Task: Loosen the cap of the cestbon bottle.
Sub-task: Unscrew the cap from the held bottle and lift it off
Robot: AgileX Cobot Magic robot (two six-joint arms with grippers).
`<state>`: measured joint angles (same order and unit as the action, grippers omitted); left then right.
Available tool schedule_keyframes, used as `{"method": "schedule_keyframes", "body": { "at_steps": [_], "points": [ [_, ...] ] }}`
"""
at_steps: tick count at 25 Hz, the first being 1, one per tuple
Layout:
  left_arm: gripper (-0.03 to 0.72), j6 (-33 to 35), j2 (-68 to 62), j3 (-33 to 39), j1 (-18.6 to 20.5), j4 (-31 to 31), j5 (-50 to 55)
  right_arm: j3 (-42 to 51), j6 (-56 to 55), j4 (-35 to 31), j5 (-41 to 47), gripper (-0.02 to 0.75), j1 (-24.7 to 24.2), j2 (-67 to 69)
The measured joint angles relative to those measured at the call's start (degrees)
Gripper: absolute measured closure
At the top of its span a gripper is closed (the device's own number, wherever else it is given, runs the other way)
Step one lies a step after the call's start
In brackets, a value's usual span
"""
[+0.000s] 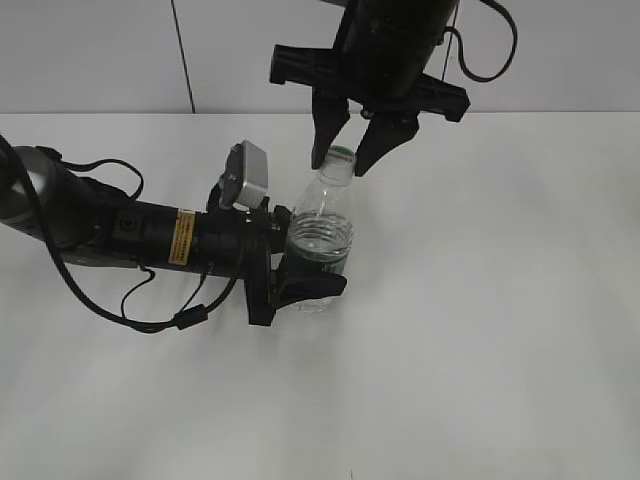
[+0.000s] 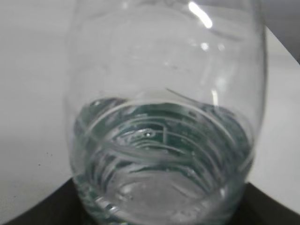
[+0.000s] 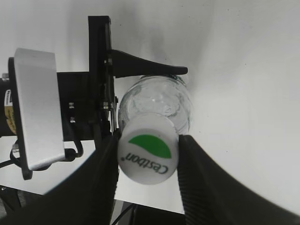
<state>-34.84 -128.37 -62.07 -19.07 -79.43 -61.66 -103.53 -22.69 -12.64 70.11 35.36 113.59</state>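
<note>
The table (image 1: 480, 350) is a plain white surface with open room on every side of the work area; its far edge meets a grey wall, and I see no other edge.

My left arm (image 1: 120, 235) lies low across the left of the table, reaching rightward, with cables looped beside it. My right arm comes down from above, centre-top in the exterior view.

The bottle (image 1: 320, 235) stands on the table near the middle. Its long axis is close to vertical, tilted slightly so the neck leans up and to the right in the exterior view. The cap (image 1: 340, 157) points upward, toward my right wrist camera. The left wrist view shows the clear body with the green label seen through the ribbed lower part.

My left gripper (image 1: 300, 275) is closed around the lower body at the label band: one finger shows on each side of the bottle, both touching it.

My right gripper (image 1: 348, 150) points straight down over the neck. Its fingers (image 3: 105, 183) are closed on the cap (image 3: 148, 150), one on each side. In the right wrist view both pads sit against the cap's rim.
</note>
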Motion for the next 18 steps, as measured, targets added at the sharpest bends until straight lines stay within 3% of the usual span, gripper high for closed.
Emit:
{"method": "schedule_keyframes", "body": {
  "at_steps": [18],
  "points": [
    [0.276, 0.00, 0.00, 0.00, 0.00, 0.13, 0.06, 0.00, 3.84, -0.05, 0.00, 0.440, 0.00, 0.00]
  ]
}}
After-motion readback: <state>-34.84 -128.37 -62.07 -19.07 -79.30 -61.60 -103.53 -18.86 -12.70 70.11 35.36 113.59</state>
